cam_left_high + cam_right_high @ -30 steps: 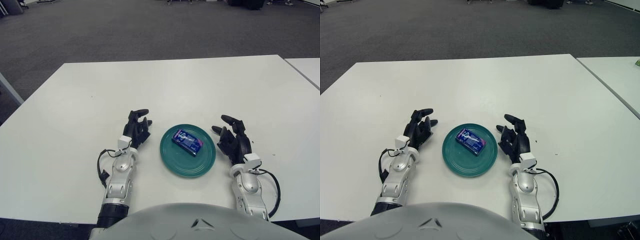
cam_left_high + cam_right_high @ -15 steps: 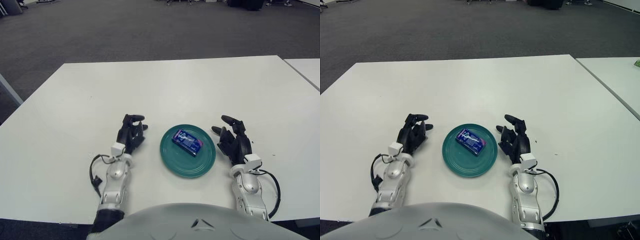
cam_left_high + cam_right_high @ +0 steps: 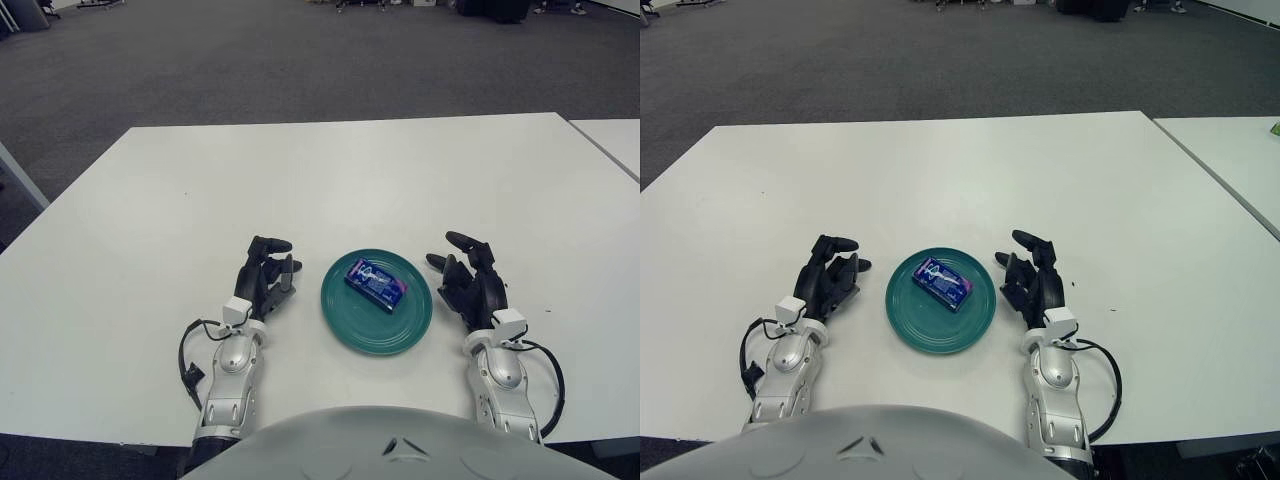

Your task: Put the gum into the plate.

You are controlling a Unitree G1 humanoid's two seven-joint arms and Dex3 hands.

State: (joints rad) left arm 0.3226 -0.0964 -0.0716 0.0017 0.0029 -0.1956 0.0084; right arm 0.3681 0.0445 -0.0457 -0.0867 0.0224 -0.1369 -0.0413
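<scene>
One small blue rectangular gum packet (image 3: 375, 283), lying flat inside a round teal plate (image 3: 350, 331) (slightly toward the plate's far side), on a white rectangular table (image 3: 330, 180). Left hand (image 3: 266, 280), black-fingered, just beside the plate's left rim, fingers loosely spread, holding nothing. Right hand (image 3: 468, 283) just beside the right rim, fingers likewise relaxed and empty. Grey carpeted floor (image 3: 250, 60) beyond the table.
</scene>
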